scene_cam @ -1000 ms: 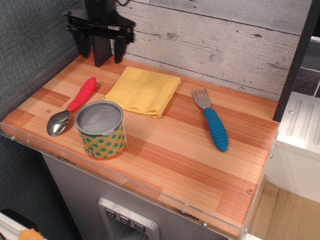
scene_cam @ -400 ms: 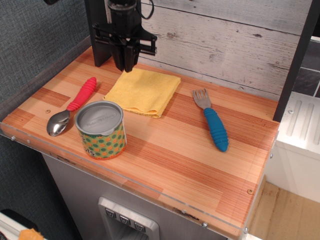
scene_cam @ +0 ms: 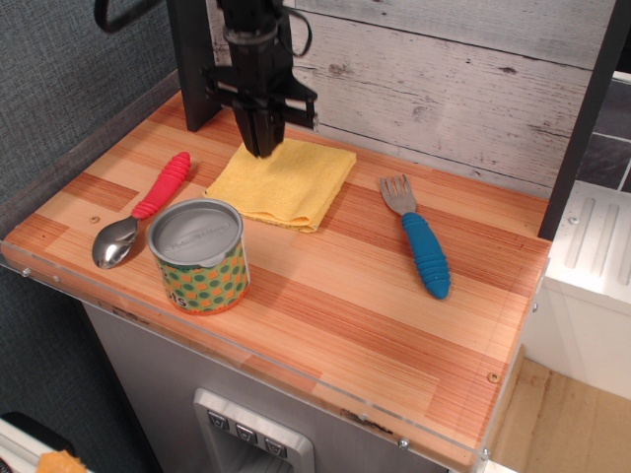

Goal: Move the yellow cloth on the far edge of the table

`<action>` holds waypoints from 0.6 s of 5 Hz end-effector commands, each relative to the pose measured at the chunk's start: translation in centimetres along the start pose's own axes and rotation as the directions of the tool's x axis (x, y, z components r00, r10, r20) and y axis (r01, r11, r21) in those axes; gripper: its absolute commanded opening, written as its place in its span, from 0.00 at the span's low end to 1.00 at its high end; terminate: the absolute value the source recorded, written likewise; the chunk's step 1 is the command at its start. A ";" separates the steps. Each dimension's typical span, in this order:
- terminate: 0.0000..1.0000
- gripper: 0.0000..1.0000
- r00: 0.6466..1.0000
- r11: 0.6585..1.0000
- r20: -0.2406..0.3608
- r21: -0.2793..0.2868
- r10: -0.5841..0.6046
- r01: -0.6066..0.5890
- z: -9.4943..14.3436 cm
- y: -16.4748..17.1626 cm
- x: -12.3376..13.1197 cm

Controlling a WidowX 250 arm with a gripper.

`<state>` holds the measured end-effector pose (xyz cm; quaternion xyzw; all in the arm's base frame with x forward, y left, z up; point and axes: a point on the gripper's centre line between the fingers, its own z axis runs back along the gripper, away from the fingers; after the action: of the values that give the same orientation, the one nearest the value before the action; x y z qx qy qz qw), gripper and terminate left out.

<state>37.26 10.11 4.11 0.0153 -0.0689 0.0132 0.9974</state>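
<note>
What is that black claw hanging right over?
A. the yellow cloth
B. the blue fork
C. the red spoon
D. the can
A: the gripper points down at the back-left part of the yellow cloth, while the can, fork and spoon lie apart from it.

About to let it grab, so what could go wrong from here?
The gripper is over the far-left corner of the yellow cloth, so it may pinch only the top fold and unfold it when pulled. The wall sits just behind, leaving little room to push further. The red-handled spoon and can lie close to a leftward drag.
</note>
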 end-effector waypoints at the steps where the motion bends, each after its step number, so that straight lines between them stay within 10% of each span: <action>1: 0.00 0.00 0.999 0.999 0.022 -0.033 -0.025 0.026 -0.6 -0.7 0.4; 3: 0.00 0.00 0.998 0.999 -0.046 -0.012 0.030 -0.031 -2.3 -1.8 -0.1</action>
<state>37.60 8.81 1.22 0.0058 -0.0387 0.0358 0.9986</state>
